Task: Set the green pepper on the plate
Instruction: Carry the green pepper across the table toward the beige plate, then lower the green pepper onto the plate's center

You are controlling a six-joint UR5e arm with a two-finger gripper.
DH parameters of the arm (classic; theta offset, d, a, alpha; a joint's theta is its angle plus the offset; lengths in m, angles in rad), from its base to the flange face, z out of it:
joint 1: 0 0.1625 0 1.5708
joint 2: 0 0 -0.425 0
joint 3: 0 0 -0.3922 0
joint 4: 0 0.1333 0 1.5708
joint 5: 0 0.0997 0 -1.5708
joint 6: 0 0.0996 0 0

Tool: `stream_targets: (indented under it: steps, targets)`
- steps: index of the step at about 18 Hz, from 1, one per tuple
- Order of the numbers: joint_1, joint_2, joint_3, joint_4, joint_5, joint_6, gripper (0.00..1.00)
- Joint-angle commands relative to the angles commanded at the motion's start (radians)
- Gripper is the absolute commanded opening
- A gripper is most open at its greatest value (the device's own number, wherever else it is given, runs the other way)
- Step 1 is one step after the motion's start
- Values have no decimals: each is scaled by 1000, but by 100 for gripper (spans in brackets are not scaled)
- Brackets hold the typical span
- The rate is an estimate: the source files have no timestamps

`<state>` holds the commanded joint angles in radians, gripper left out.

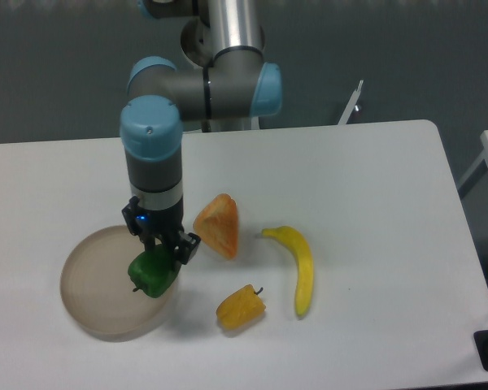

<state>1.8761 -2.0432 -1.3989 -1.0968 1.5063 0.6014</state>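
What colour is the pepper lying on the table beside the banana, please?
Yellow-orange, with a dark stem: the pepper shows clearly in the fixed camera view, near the banana.

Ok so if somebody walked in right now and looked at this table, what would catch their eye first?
Probably the gripper of the grey and blue arm, shut on the green pepper over the right part of the plate at the table's left. Next, the bright food to the right: a yellow banana, a yellow-orange pepper nearer the front, and an orange wedge behind them.
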Motion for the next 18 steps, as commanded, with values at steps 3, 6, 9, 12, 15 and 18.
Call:
stream_targets:
  steps: [3,6,9,12,15,18]
  targets:
    - [-18,-14,-8,0,5,-2,37]
    - [-29,-29,-15,3,12,-3,37]
    - [-43,-35,-25,6,20,-18,37]
    - [-66,-43,-26,5,72,-48,37]
    - [-69,-49,-26,5,72,-51,37]
    - [-77,-58,-25,14,74,-67,37]
